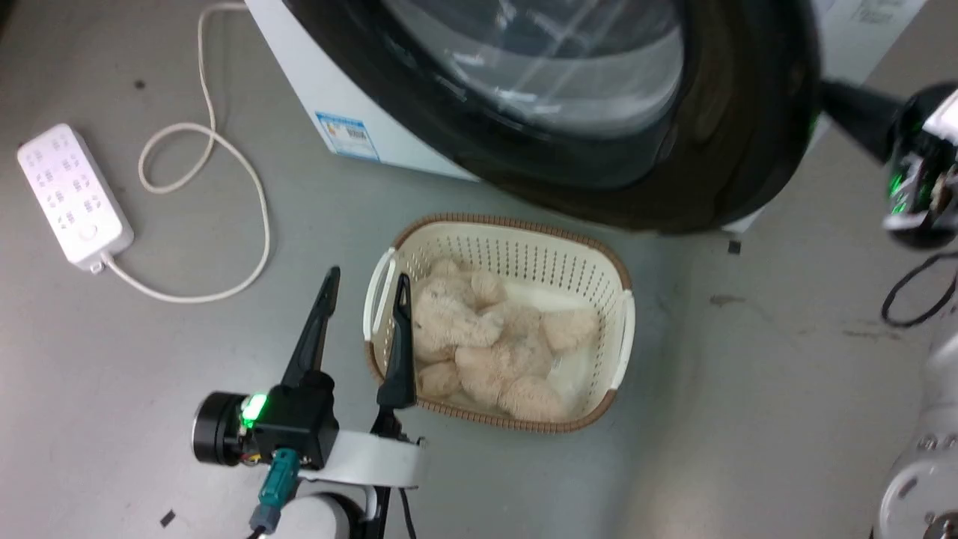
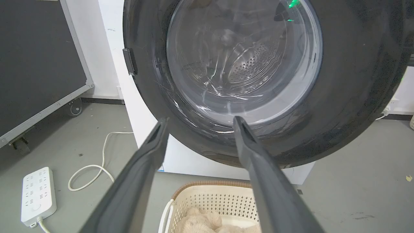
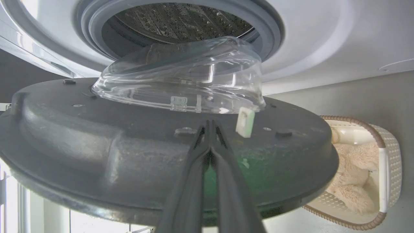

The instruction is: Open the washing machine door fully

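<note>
1. In the head view, the left hand (image 1: 367,278) stood at seven o'clock. Its two fingers were spread wide and held nothing, with the tips by the nine o'clock side of the basket (image 1: 509,239) on the floor (image 1: 112,359).
2. The washing machine door (image 1: 733,150), glossy black, filled twelve to one o'clock, above the basket's far rim. A plush toy (image 1: 486,337) lay in the basket. The right hand (image 1: 827,93) came in from two o'clock, its dark fingers reaching behind the door's rim. A power strip (image 1: 73,195) lay at nine o'clock.
3. In the left wrist view, the left hand (image 2: 200,119) rose from six o'clock with its fingers spread and apart from the door (image 2: 355,81). The door's glass showed the steel drum behind it. The white machine (image 2: 142,129) showed at nine o'clock of the door.
4. In the right wrist view, the right hand (image 3: 209,124) had its fingers pressed together with nothing pinched between them. The tips lay at the door's (image 3: 97,155) dull inner face, just below the clear glass bowl (image 3: 181,77); contact could not be told.
5. The door stood swung away from the grey-rimmed drum opening (image 3: 181,19) at twelve o'clock, so it was partly open. The basket (image 3: 385,168) sat at four o'clock.
</note>
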You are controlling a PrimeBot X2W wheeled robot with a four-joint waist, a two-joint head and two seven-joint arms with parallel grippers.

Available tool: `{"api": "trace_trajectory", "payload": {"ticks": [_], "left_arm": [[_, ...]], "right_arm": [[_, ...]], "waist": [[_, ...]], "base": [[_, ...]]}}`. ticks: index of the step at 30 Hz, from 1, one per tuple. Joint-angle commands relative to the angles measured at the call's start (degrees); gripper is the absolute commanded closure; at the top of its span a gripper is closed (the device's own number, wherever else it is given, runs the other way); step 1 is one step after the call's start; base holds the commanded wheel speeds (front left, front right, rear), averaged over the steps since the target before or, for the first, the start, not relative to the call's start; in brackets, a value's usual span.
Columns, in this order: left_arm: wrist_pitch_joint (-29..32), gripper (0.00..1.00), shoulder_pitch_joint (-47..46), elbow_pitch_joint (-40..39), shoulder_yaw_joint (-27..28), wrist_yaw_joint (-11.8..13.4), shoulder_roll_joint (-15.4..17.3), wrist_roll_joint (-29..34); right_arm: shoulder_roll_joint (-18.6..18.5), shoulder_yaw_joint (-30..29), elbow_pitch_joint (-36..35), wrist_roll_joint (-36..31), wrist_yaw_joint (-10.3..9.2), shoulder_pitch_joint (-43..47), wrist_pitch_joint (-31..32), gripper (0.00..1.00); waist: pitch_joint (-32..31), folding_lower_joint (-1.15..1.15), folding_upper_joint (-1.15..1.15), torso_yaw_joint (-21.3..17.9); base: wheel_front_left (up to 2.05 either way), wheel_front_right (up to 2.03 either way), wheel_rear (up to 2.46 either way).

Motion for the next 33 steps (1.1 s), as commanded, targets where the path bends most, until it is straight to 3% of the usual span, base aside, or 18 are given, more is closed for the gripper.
{"api": "trace_trajectory", "payload": {"ticks": [1,5,14,21,29,30,31,32,33], "left_arm": [[-0.3,0.00,1.2,0.4,-0.2,-0.1,0.0,0.2],[-0.3,0.00,3.3,1.0,-0.2,-0.5,0.0,0.2],[-0.3,0.00,7.7,2.4,-0.3,-1.9,0.1,0.7],[-0.3,0.00,8.9,4.5,-1.0,-2.4,0.1,0.2],[-0.3,0.00,9.8,5.1,-0.8,-2.5,0.1,0.3],[-0.3,0.00,9.9,5.1,-0.5,-2.4,0.1,0.3],[-0.3,0.00,10.1,5.0,-0.2,-2.5,0.1,0.2],[-0.3,0.00,10.2,4.9,0.1,-2.5,0.1,0.1],[-0.3,0.00,10.3,4.7,0.5,-2.5,0.2,0.0]], "right_arm": [[0.5,1.0,-0.1,2.8,0.06,2.4,1.3,1.00],[0.5,7.6,0.3,10.0,0.06,8.0,2.1,1.00],[0.5,29.0,-2.2,25.2,0.06,20.1,-1.6,1.00],[0.5,42.7,-9.2,30.6,0.06,28.6,-6.8,1.00],[0.5,49.8,-16.0,31.6,0.06,33.4,-12.6,1.00],[0.5,49.7,-16.9,31.0,0.06,33.8,-13.8,0.87],[0.5,49.0,-17.7,30.2,0.06,34.3,-15.5,0.16],[0.5,48.1,-18.2,29.6,0.06,34.8,-17.0,0.00],[0.5,47.1,-18.9,28.8,0.06,35.1,-18.6,0.00]], "waist": [[-2.7,0.01,0.00,-0.3],[-5.4,0.01,0.00,-0.6],[-10.0,0.01,0.00,0.3],[-11.6,0.01,0.00,1.6],[-12.2,0.01,0.00,1.5],[-12.5,0.01,0.00,1.2],[-12.8,0.01,0.00,0.8],[-13.1,0.01,0.00,0.3],[-13.4,0.01,0.00,-0.2]], "base": [[0.00,0.00,0.00],[0.00,0.00,0.00],[0.00,0.00,0.00],[0.00,0.00,0.00],[0.00,0.00,0.00],[0.00,0.00,0.00],[0.00,0.00,0.00],[0.00,0.00,0.00],[0.00,0.00,0.00]]}}
